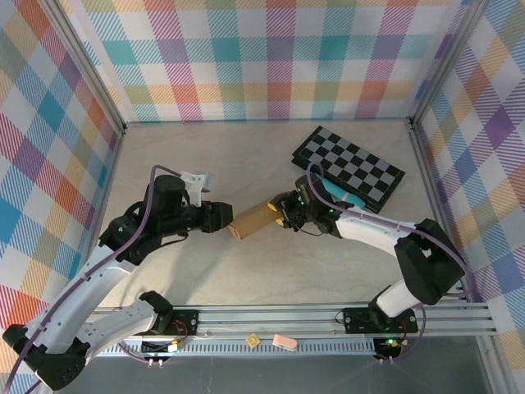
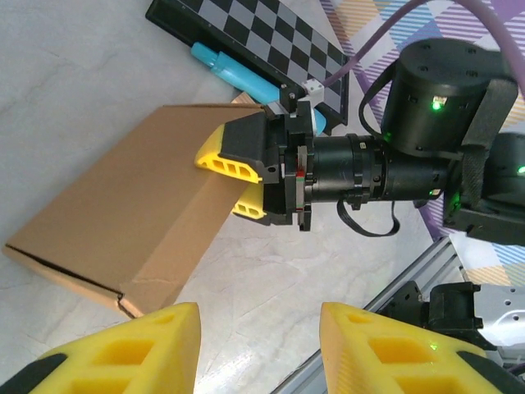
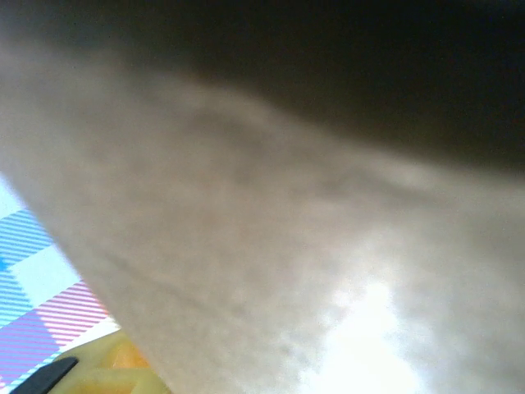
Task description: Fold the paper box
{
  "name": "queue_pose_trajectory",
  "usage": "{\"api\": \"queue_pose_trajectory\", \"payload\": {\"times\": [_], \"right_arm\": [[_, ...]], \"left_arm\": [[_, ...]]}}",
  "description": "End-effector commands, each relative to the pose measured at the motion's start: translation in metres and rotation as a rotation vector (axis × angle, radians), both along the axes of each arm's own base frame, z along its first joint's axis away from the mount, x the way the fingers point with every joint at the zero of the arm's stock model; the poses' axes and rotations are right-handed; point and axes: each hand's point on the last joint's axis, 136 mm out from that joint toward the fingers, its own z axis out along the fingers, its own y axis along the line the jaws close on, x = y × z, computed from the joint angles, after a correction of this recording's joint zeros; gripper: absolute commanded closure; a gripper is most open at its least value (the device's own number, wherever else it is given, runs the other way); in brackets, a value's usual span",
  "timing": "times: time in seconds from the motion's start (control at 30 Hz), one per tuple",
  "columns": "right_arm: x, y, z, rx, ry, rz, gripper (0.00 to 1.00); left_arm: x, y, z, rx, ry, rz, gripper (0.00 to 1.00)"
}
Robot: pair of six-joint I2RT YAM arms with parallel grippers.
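The paper box (image 1: 253, 219) is a plain brown cardboard shape, folded up and held above the table between my two grippers. In the left wrist view the paper box (image 2: 131, 213) slopes from upper right to lower left, with a seam along its lower edge. My right gripper (image 1: 283, 212) is shut on its right end, with yellow fingers (image 2: 231, 158) above and below the cardboard edge. Blurred cardboard (image 3: 246, 230) sits right against the right wrist camera. My left gripper (image 1: 220, 217) is open just off the box's left end; its fingertips (image 2: 131, 349) hold nothing.
A black-and-grey checkered board (image 1: 349, 167) lies at the back right, with a blue object (image 1: 332, 190) against its near edge, close behind my right gripper. An aluminium rail (image 1: 312, 316) runs along the near edge, with two small items (image 1: 284, 341) in front of it.
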Motion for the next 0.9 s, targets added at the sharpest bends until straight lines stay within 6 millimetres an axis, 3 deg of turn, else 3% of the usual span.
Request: {"api": "queue_pose_trajectory", "payload": {"times": [0.0, 0.2, 0.47, 0.6, 0.7, 0.87], "right_arm": [[0.017, 0.016, 0.037, 0.159, -0.209, 0.030, 0.66], [0.030, 0.023, 0.031, 0.189, -0.256, 0.043, 0.69], [0.063, 0.032, -0.004, 0.253, -0.269, 0.006, 0.71], [0.070, 0.038, -0.021, 0.229, -0.248, 0.020, 0.70], [0.069, 0.035, -0.037, 0.186, -0.222, 0.019, 0.61], [0.061, 0.031, -0.066, 0.121, -0.157, 0.041, 0.38]], "left_arm": [[0.002, -0.003, 0.005, -0.035, -0.006, -0.003, 0.58], [0.002, -0.005, 0.005, -0.056, 0.005, 0.003, 0.59], [0.002, -0.002, 0.010, -0.068, -0.003, 0.019, 0.60], [0.003, 0.000, 0.011, -0.066, -0.010, 0.028, 0.59], [0.004, 0.000, 0.014, -0.066, -0.017, 0.034, 0.59], [0.004, 0.000, 0.014, -0.065, -0.019, 0.035, 0.59]]}}
